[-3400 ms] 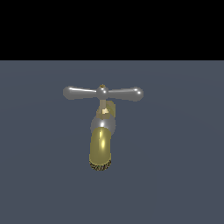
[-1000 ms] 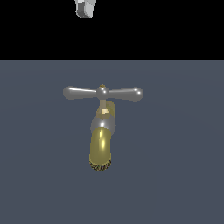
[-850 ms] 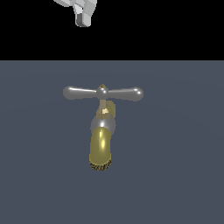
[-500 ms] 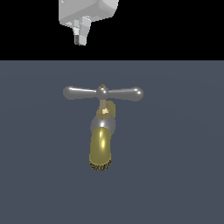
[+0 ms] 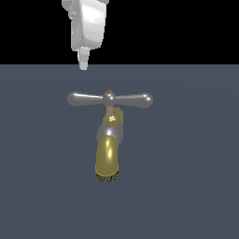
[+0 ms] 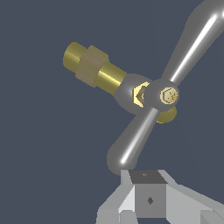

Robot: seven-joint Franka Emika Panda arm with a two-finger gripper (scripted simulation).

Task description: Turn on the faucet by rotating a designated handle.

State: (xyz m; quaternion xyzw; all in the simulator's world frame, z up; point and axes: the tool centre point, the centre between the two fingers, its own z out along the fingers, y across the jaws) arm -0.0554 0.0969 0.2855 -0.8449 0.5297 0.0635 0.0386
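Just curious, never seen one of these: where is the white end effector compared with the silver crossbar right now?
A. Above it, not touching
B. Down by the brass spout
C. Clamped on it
A: the end effector hangs above the handle, with a clear gap between them.

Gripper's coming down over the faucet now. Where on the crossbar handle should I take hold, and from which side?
Judging by its pose, take the handle near the rounded knob of the arm on the exterior view's left, coming from above, where the gripper hangs clear of it. The arms taper out level from the ball hub, so the tip gives most leverage to turn it. The faucet spout hangs below, out of the way.
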